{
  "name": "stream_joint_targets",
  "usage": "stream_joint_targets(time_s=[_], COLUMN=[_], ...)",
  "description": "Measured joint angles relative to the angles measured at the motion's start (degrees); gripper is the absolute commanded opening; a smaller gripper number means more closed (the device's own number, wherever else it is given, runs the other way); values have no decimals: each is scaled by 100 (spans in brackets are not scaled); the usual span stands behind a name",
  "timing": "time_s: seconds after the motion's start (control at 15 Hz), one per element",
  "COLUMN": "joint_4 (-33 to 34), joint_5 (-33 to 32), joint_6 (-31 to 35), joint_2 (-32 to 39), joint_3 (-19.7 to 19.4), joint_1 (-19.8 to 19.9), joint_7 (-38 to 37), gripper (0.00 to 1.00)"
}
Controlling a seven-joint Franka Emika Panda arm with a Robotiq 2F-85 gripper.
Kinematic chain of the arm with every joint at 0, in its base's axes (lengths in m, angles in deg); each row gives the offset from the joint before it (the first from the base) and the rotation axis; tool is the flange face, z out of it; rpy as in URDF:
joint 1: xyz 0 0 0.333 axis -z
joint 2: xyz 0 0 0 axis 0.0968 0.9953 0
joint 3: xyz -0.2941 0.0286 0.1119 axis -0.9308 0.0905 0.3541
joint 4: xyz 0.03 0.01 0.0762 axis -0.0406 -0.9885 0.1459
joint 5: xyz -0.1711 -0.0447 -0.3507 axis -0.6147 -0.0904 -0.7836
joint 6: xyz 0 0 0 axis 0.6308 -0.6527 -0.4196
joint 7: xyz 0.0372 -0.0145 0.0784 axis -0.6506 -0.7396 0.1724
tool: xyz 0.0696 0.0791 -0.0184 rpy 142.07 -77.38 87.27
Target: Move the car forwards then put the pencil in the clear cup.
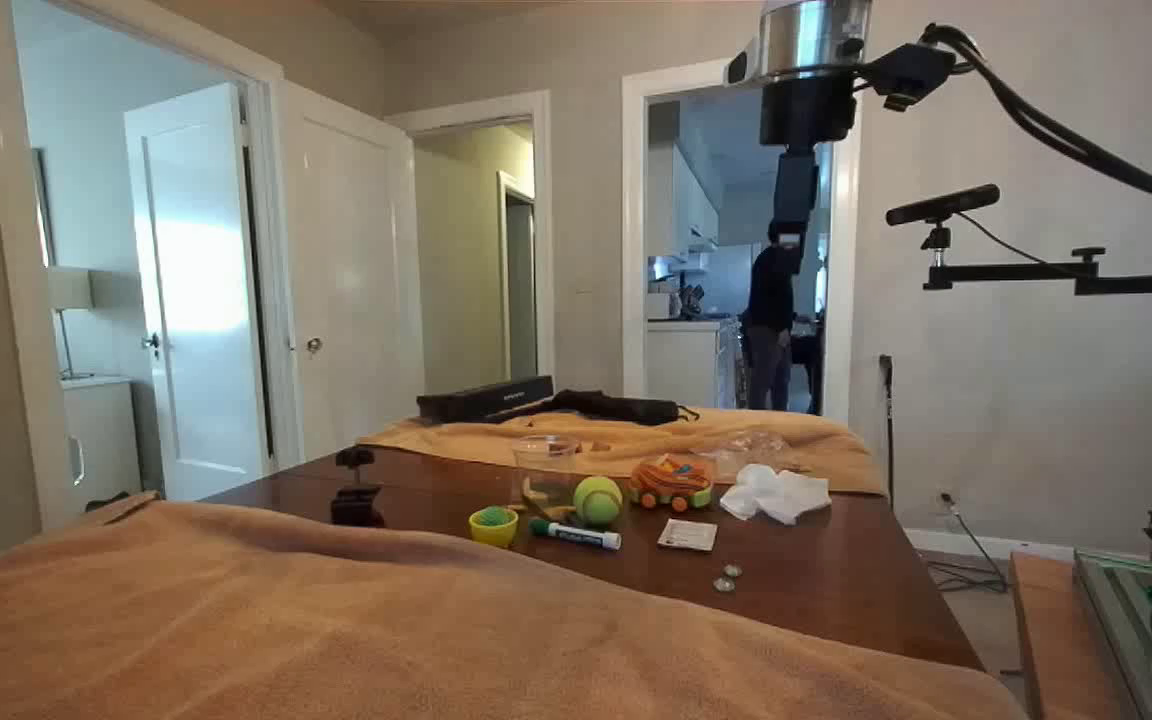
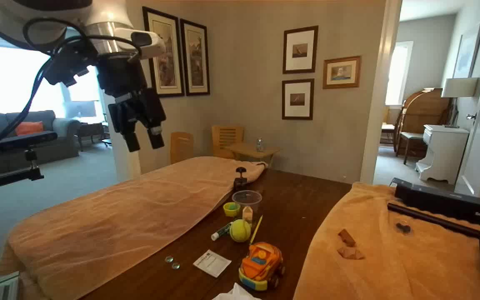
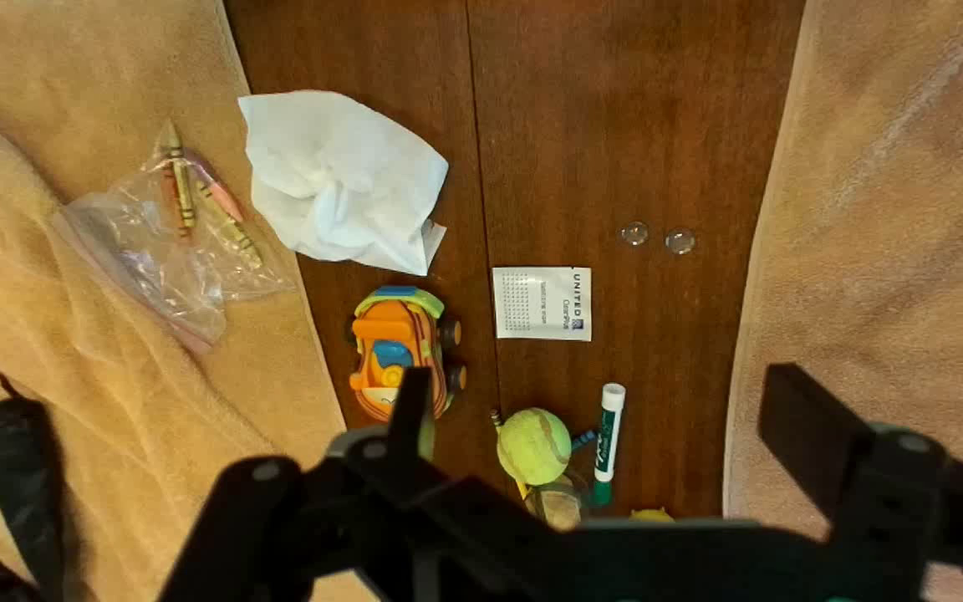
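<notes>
End effector [image 2: 144, 141] raised well above the desk [image 3: 657, 109], its fingers set wide apart; toy car [image 2: 261, 264], orange, standing on the desk beside the edge of a tan towel [image 3: 155, 418], partly hidden by a finger in the wrist view; pencil [image 2: 257, 229], yellow, running past the tennis ball [image 2: 240, 231], one end near the car, the other by the clear cup [image 1: 544, 468]; contact between pencil and ball cannot be determined; clear cup upright, a beige item showing at it, whether inside or in front not established; marker [image 3: 609, 435], white with a green end, lying near the ball; yellow tub [image 1: 493, 534] near the cup, green contents visible; packet [image 3: 542, 303], printed UNITED, lying flat; two glass beads [image 3: 634, 233] near the packet, just beside each other; white tissue [image 3: 343, 180], crumpled, near the car; plastic bag [image 3: 155, 259] of crayons [image 3: 181, 196] on the towel.
</notes>
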Motion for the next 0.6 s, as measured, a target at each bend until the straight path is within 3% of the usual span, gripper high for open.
stream_joint_targets(time_s=[0.6], joint_4=[-11], joint_5=[-19], joint_6=[117], joint_2=[55], joint_3=[-23], joint_1=[17], joint_7=[-22], gripper=[100])
